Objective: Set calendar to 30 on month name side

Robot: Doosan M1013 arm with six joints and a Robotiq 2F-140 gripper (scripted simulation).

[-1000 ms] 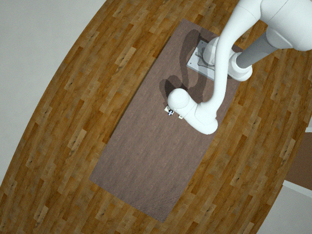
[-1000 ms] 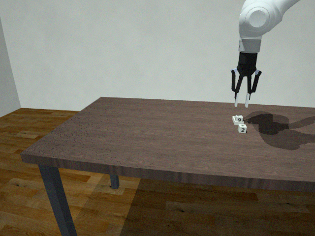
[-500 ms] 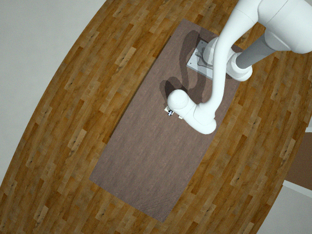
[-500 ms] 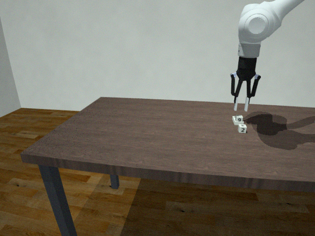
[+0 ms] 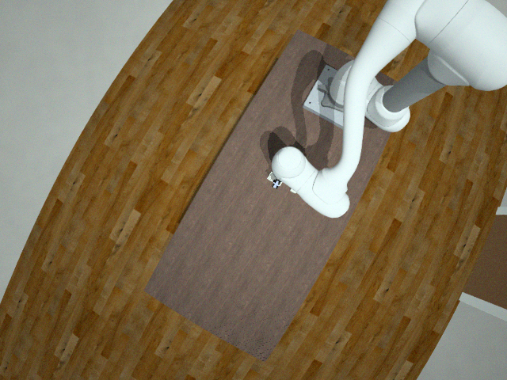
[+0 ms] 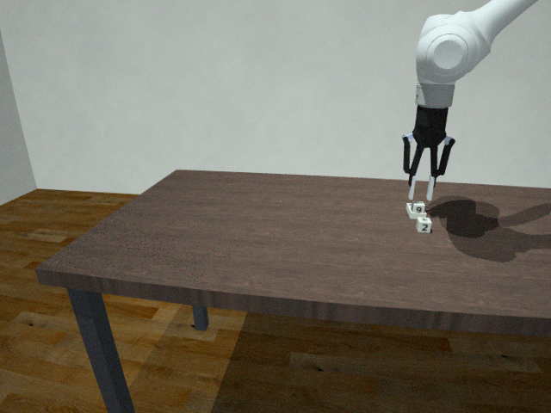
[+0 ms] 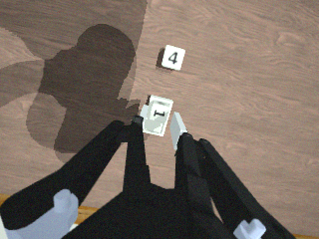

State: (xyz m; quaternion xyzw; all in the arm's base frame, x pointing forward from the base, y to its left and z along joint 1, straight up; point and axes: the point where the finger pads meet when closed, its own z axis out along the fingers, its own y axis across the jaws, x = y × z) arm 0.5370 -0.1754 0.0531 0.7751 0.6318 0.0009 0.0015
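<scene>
Two cubes, one (image 6: 417,208) (image 7: 159,114) in the tray (image 6: 416,216) (image 7: 155,131); the hand (image 6: 420,198) (image 7: 159,116), apart, hangs above.

Wall: a pale grey plain wall (image 6: 267,89) stands behind your table.
Floor: you have glossy brown wooden planks (image 5: 123,184) (image 6: 267,373).
Table: your brown wood-grain table (image 5: 245,245) (image 6: 244,249) has blue-grey legs, shadows darkening its top.

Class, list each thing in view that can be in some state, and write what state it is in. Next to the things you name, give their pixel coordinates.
Hand (image 6: 420,198) (image 7: 159,116): part open, nothing between its fingers, above the tray
Tray (image 6: 416,216) (image 7: 154,132): on the table, holding one cube
Cube in tray (image 6: 418,208) (image 7: 159,114): 1 on top
Cube outside tray (image 6: 424,225) (image 7: 172,58): on the table, 4 on top
</scene>
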